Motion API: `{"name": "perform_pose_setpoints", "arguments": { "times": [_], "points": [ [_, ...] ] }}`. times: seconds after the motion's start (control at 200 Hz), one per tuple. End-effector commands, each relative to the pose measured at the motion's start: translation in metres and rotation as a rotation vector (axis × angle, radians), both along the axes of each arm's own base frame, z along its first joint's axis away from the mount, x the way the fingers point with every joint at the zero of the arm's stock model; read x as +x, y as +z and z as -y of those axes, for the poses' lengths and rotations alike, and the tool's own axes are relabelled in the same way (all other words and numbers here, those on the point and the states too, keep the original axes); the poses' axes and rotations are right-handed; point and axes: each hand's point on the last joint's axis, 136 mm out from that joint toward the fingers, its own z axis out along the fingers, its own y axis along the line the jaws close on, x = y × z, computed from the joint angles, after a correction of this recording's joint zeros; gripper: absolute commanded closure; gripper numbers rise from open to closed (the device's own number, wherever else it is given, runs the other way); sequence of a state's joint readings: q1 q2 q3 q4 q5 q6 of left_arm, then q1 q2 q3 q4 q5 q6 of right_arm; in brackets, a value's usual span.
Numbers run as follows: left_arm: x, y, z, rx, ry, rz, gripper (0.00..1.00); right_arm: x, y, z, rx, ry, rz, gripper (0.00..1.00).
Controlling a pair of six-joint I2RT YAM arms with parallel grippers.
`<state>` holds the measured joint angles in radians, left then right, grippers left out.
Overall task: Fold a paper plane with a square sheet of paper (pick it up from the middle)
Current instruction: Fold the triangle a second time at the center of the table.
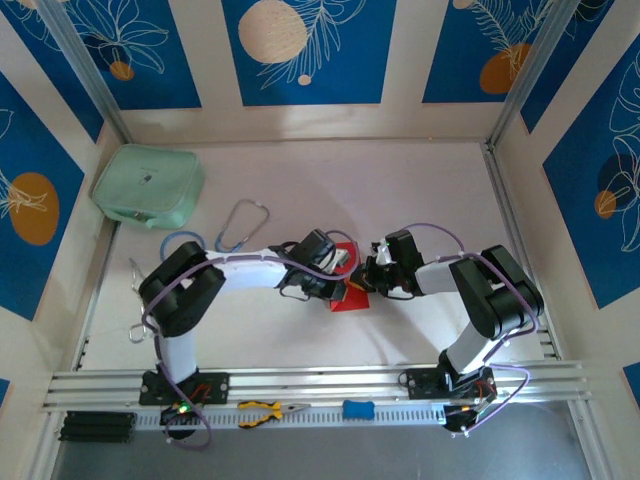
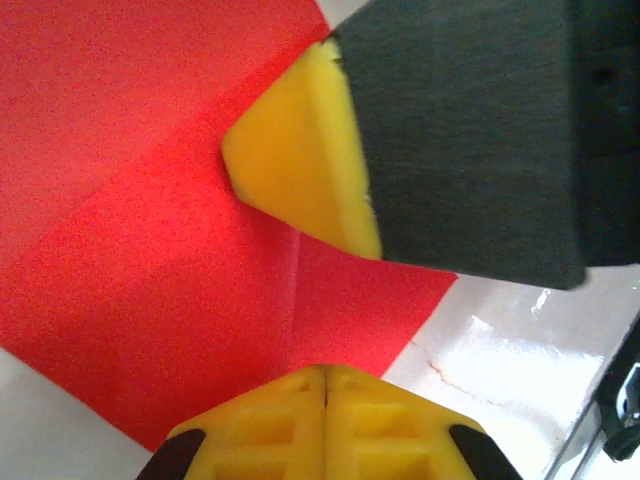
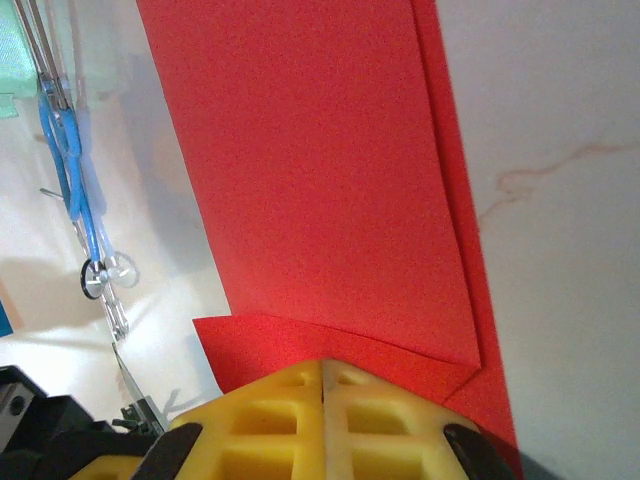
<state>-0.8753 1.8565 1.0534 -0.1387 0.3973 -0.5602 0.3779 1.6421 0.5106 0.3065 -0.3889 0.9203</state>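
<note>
- You had the square sheet of paper [image 1: 350, 300] lying part-folded near the middle of the counter [image 1: 400, 190], with creases showing.
- Your left tool [image 2: 325, 372] sat at its 9 o'clock side, fingers pressed together, tips over the red.
- Your right tool [image 3: 322, 365] sat at 3 o'clock, fingers likewise pressed together, beside a curled flap.

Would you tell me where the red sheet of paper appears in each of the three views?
Top external: red paper just below picture centre.
Left wrist: red paper fills the left and middle.
Right wrist: red paper runs from top centre to the bottom.
Shared landmark: the white table beside its edge.
</note>
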Motion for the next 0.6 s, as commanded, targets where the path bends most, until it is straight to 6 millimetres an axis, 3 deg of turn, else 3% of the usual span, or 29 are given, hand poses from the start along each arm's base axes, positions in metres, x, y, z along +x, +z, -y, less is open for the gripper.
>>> {"name": "perform_pose_setpoints", "arguments": {
  "times": [0.0,0.24,0.455,0.595],
  "points": [
    [0.006,-0.009,-0.004,0.049,0.012,-0.002,0.99,-0.027,-0.039,0.021,-0.135,-0.027,-0.146,1.0],
    [-0.016,-0.05,-0.046,0.229,0.031,-0.075,1.0,-0.018,-0.022,0.016,-0.111,-0.011,-0.104,1.0],
    [-0.021,-0.053,-0.048,0.213,0.029,-0.086,1.0,-0.004,0.016,0.004,-0.053,0.025,0.002,1.0],
    [-0.021,-0.053,-0.047,0.208,0.027,-0.087,1.0,-0.01,0.022,-0.012,-0.017,0.073,0.02,1.0]
  ]
}}
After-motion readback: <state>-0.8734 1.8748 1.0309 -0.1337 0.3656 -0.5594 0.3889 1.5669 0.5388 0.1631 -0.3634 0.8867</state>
